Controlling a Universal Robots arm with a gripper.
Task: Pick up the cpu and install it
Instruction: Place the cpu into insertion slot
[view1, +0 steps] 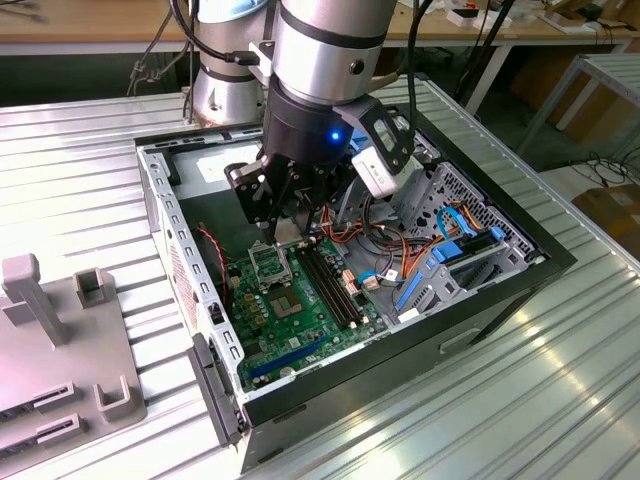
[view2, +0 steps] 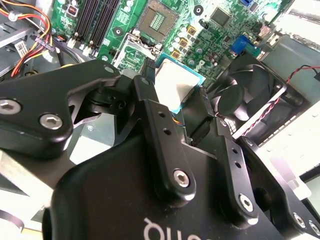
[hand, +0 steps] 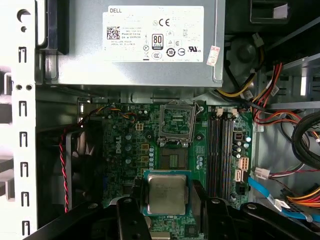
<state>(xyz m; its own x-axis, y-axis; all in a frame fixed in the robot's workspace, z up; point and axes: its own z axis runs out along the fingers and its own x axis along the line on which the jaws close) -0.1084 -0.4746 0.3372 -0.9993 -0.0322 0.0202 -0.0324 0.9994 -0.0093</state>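
Observation:
The cpu (hand: 166, 194), a flat square chip with a silver-grey top on a green edge, hangs above the motherboard (hand: 130, 150). My gripper (hand: 166, 200) is shut on it, one black finger (hand: 131, 212) on each of two opposite sides. In the second wrist view the cpu (view2: 175, 85) shows between the fingers (view2: 160, 125) of the gripper (view2: 176, 107), over the board. The open socket (hand: 172, 159) and its raised hinged frame (hand: 176, 121) lie just beyond the chip. In the exterior view my gripper (view1: 283, 228) is low inside the computer case (view1: 480, 300), close above the frame (view1: 270, 264).
A grey power-supply box (hand: 135, 45) fills the case's far end. Black memory slots (hand: 221, 150) run beside the socket. Orange, red and blue cables (hand: 270, 115) crowd one side. A black fan (view2: 250, 97) with a red-black wire sits by the case wall. A grey fixture (view1: 60, 350) stands outside.

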